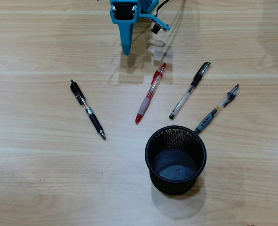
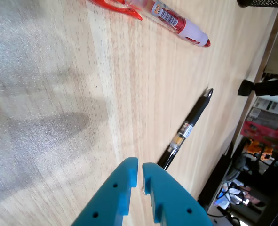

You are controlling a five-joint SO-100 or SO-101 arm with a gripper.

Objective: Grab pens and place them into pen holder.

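In the overhead view several pens lie on the wooden table: a black pen with a silver band (image 1: 88, 109) at left, a red pen (image 1: 150, 93) in the middle, a clear pen with a black cap (image 1: 190, 89), and a clear pen with a grey sleeve (image 1: 217, 108) at right. The black mesh pen holder (image 1: 174, 187) stands upright and empty in front of them. My blue gripper (image 1: 126, 51) hangs at the top edge, shut and empty, apart from every pen. In the wrist view the gripper (image 2: 139, 165) points past the black pen (image 2: 190, 125), with the red pen (image 2: 171, 19) above.
In the wrist view the table edge (image 2: 233, 136) runs down the right side, with dark clutter beyond it. The pen holder's rim (image 2: 266, 3) shows at the top right. In the overhead view a thin cable (image 1: 169, 28) trails beside the arm.
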